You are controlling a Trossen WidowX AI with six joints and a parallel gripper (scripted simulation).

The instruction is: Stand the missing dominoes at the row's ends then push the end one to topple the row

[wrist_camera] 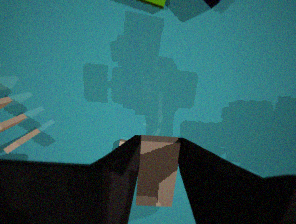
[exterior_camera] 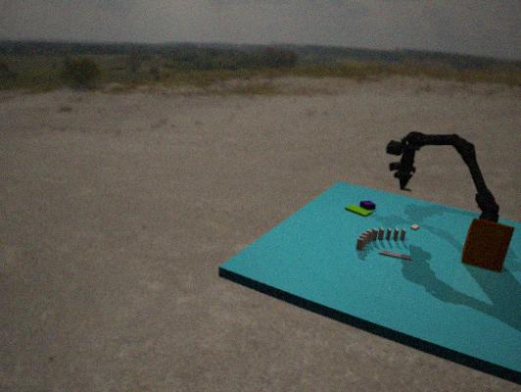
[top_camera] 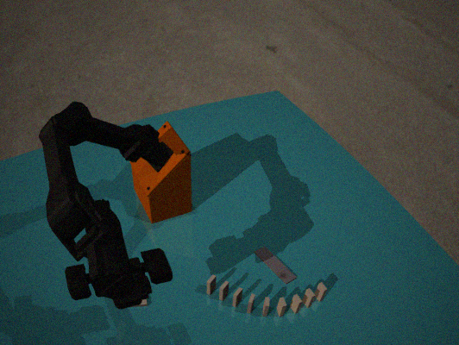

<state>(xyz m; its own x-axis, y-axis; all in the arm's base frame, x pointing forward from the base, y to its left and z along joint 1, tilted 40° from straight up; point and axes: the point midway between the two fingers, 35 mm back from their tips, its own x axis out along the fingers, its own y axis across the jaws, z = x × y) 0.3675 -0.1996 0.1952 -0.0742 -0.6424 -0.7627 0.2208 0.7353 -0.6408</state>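
Gripping a tan domino (wrist_camera: 157, 172) high above the table, the gripper (wrist_camera: 156, 165) is clamped on it, left of the standing row (top_camera: 265, 295). One loose domino (exterior_camera: 414, 226) lies flat near that row's end. Risk, in my judgement: lowering too near the end piece would knock it and topple the row early.

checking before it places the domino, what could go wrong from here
1. The held domino sits between the jaws at a slight tilt; it may land leaning and topple when released.
2. The standing row is closely spaced, so lowering the wide gripper beside its end could clip the first domino.
3. A spare domino lies flat near that end, crowding the spot.
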